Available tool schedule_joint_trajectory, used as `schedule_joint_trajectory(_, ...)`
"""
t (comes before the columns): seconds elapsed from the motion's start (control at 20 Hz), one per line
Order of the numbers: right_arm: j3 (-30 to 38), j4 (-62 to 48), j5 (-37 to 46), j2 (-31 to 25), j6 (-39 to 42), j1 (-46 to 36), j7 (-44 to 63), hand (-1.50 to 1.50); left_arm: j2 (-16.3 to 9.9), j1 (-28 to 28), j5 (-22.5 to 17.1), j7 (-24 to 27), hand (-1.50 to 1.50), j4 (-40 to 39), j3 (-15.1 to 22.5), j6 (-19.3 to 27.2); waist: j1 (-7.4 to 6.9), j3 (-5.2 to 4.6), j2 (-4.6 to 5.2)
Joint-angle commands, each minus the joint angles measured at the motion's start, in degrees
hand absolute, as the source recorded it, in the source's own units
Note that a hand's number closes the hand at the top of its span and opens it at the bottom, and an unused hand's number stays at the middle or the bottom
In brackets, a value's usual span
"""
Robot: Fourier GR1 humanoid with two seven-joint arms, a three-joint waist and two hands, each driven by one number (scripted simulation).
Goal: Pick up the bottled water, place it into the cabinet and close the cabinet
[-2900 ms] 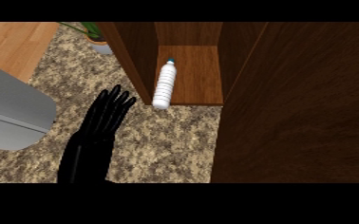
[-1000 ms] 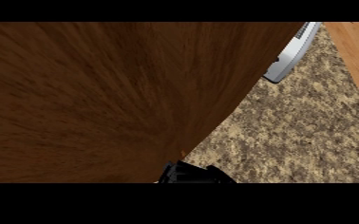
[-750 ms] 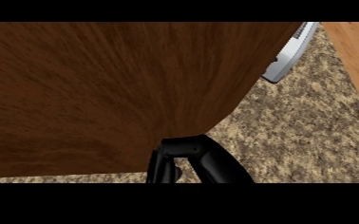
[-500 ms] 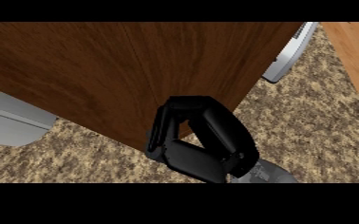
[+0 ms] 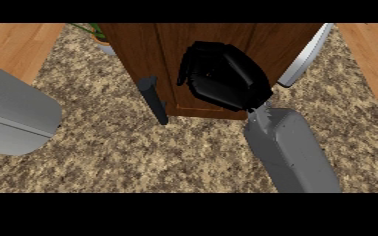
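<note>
Head view: right robot hand (image 5: 221,77) before cabinet (image 5: 170,55), potted plant (image 5: 100,37) behind.

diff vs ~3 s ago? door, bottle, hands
The cabinet door, open 2.9 s ago with the bottle lying inside, now shows closed; the bottle is out of sight. The right robot hand, absent then, now rests curled against the door front. The left robot hand, then flat on the counter, has left the view. The granite counter and grey appliance remain.
</note>
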State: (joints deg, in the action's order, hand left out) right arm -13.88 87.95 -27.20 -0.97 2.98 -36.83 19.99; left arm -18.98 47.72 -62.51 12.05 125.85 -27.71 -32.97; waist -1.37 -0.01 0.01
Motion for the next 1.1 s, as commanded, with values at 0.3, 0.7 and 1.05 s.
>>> schedule_joint_trajectory(0.3, 8.8, -16.3, -3.3, -2.9, 10.1, -11.6, -2.5, 1.50, -0.7, -0.3, -4.9, -5.3, -1.50, 1.0, -3.8, -0.6, -0.20, 0.02, 0.22)
schedule_joint_trajectory(0.7, 7.8, -21.3, -1.4, 0.4, 9.7, -13.8, -3.5, 1.50, -1.1, -0.9, -7.9, -6.2, -1.50, -1.5, -4.9, -3.7, -1.30, -0.01, 0.45)
schedule_joint_trajectory(1.05, 6.0, -21.1, -4.2, 0.8, 10.1, -14.4, -3.8, 1.50, 0.9, -1.4, -5.9, -7.4, -1.50, 0.5, -3.3, -2.8, -1.97, -0.02, 0.53)
